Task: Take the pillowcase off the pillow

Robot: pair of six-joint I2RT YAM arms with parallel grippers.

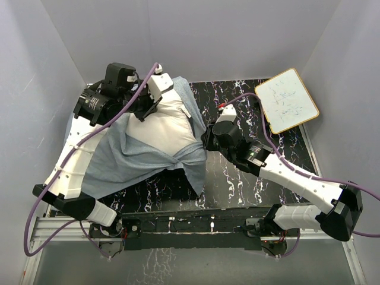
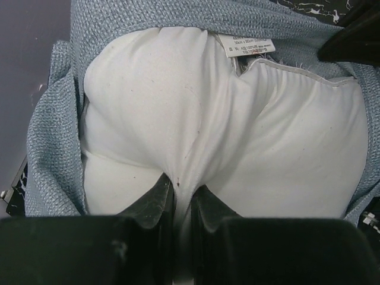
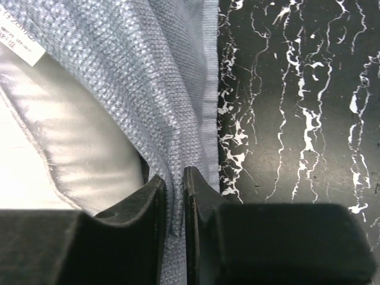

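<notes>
The white pillow [image 1: 169, 122] is held up above the table's back left, partly bared; its tag end shows in the left wrist view [image 2: 178, 113]. The pillowcase [image 1: 127, 157] shows its pale grey-blue inner side, bunched around the pillow's near half and draped to the front. My left gripper [image 1: 144, 113] is shut on a pinch of the pillow's white fabric [image 2: 183, 184]. My right gripper [image 1: 206, 141] is shut on the pillowcase's hem [image 3: 178, 119] at the pillow's right side. The pillow [image 3: 71, 142] shows left of that hem. The navy printed side is hidden.
A white framed board [image 1: 287, 100] lies at the back right of the black marbled table [image 1: 237, 178]. Grey walls close in the left, back and right. The arms' cables loop over both sides.
</notes>
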